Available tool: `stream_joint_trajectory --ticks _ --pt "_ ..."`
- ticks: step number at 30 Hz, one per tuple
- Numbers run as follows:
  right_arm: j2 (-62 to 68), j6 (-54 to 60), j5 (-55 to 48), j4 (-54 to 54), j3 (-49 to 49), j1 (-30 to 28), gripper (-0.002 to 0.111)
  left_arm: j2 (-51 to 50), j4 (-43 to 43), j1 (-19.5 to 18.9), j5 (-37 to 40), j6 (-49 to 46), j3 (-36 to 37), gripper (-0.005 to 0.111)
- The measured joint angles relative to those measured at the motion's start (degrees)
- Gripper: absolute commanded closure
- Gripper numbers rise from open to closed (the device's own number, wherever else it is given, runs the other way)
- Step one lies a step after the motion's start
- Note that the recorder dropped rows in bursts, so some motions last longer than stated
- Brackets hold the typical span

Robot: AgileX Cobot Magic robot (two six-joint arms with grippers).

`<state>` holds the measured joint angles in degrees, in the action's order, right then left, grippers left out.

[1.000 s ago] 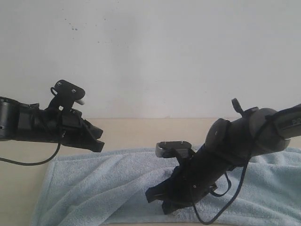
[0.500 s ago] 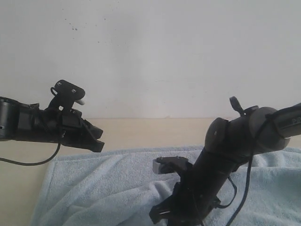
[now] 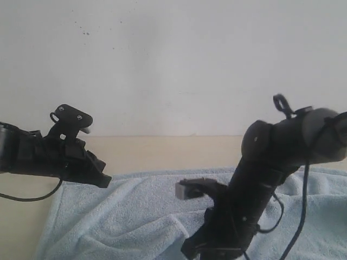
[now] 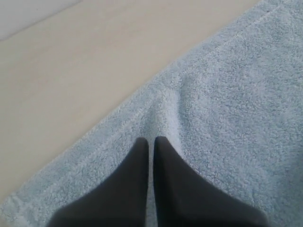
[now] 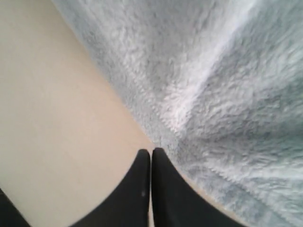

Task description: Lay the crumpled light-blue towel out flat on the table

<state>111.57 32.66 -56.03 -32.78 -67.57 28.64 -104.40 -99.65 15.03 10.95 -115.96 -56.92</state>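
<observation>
The light-blue towel lies spread over the pale-beige table, still wrinkled, with folds across its middle. My left gripper hovers above the towel's far-left edge. In the left wrist view its fingers are shut just inside the stitched hem of the towel, and a ridge of cloth runs below the tips. My right gripper points down at the near edge. Its shut tips meet the hem of the towel, where creases converge. The white label is out of view.
A white speckled wall rises behind the table. Bare table shows beyond the towel's far hem, and more bare table shows at the near side. The right arm's cable hangs over the towel.
The left gripper has dropped and shifted left, above the towel's far edge. The right arm has swung higher and more upright, its gripper moving toward the near edge.
</observation>
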Motion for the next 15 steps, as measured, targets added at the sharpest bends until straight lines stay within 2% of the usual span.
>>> stream_joint_trajectory --ticks 4,9,15 --pt "-7.41 -5.25 5.00 12.33 0.00 -1.34 0.109 4.48 0.00 0.00 -0.24 0.00 2.73 0.103" --pt "-12.15 -23.77 4.93 37.66 1.01 -9.37 0.109 12.39 -0.11 -0.02 1.86 4.99 7.32 0.103" --pt "-12.30 -28.39 3.51 42.68 8.34 -16.80 0.109 15.04 -0.11 -0.02 12.25 7.14 13.66 0.103"
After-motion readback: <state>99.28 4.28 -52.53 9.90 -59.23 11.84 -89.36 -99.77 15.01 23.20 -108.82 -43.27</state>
